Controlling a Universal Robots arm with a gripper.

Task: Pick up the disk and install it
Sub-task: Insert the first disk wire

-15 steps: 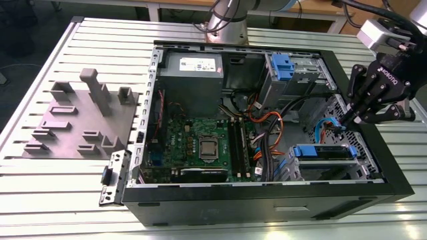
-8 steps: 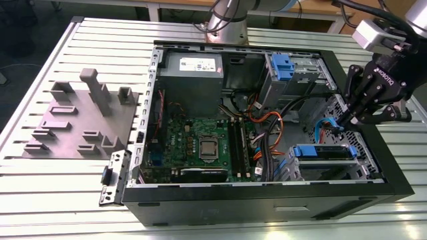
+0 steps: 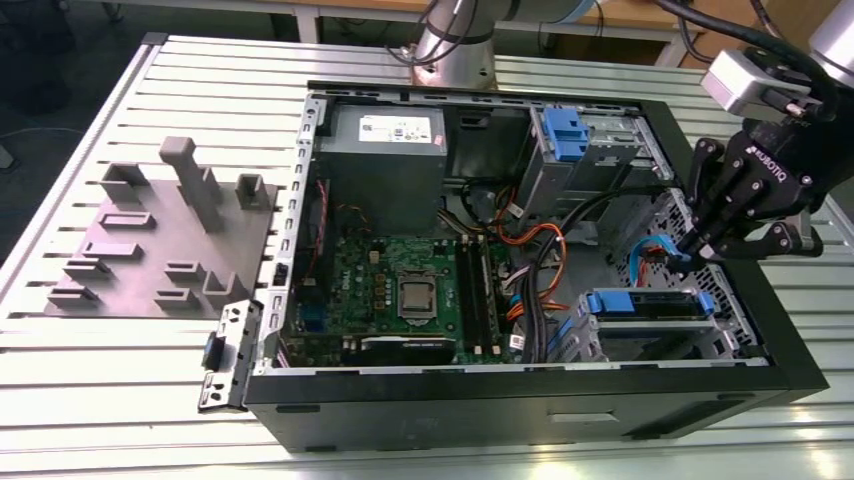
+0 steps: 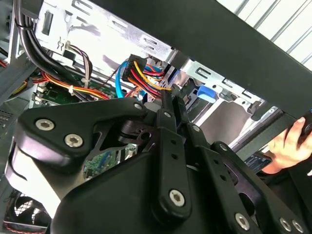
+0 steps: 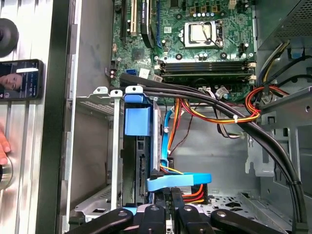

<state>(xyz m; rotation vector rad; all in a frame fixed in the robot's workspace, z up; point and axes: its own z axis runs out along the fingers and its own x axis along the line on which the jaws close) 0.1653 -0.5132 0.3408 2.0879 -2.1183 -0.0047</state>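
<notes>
Fixture block (image 3: 160, 240): grey, stood on the slotted table (image 3: 80, 110) at the exterior view's left, well apart from the work

Computer case (image 3: 534, 400): lay open on its side in the middle of the table

Power supply (image 3: 387, 150): grey box with a white sticker, in the far corner of the case, untouched

Motherboard (image 3: 400, 290): lay flat beside it, with orange, red and yellow cables (image 3: 534, 250) running across toward the drive cage

Disk (image 3: 647, 303): its blue carrier sat in the drive cage at the exterior view's right, near corner of the case; in the first wrist view the disk (image 5: 138, 122) stood edge-on in its slot and appeared pushed in

Gripper (image 3: 687, 250): reached into the case just beyond the cage, tips down among the wiring

Jaws: drawn together, fingers (image 4: 165, 105) side by side in the second wrist view, tips most likely pinching a cable's plug

Blue flat cable (image 5: 178, 181): curved right at the tips in the first wrist view

Step in hand: judged to be work at the back of the seated disk

Doing it well: keep the tips square to the slot, move slowly, and avoid snagging the loose wires or dragging the blue cable
</notes>
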